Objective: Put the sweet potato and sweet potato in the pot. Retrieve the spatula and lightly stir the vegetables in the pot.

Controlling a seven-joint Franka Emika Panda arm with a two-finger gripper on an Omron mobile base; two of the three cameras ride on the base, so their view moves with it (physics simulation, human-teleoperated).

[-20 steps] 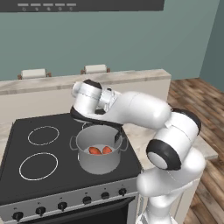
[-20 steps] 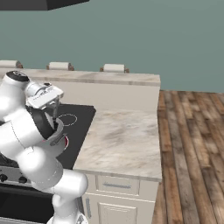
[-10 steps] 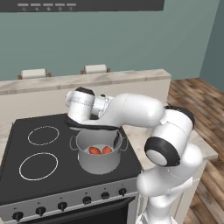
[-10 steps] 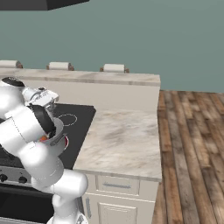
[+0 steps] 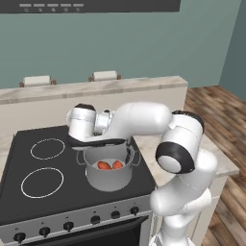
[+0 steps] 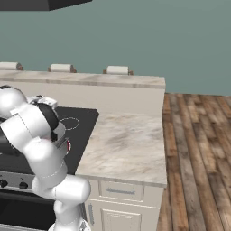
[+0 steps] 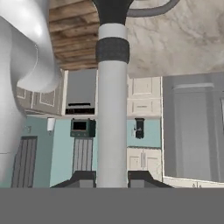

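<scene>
My gripper (image 7: 112,177) clamped on slender spatula handle (image 7: 112,109); probably above grey metal stockpot (image 5: 109,174) holding two orange-red sweet potatoes (image 5: 110,165).

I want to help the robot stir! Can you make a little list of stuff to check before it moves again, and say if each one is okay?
1. Both sweet potatoes in the pot: ok, two orange tubers lie side by side inside.
2. Pot on the stove: ok, it stands upright near the front right corner.
3. Spatula held: ok, its handle runs up between the fingertips of the gripper, which is shut on it.
4. Spatula head inside the pot: ok, it reaches down inside the rim.
5. Pot handle free: ok, nothing touches it.
</scene>
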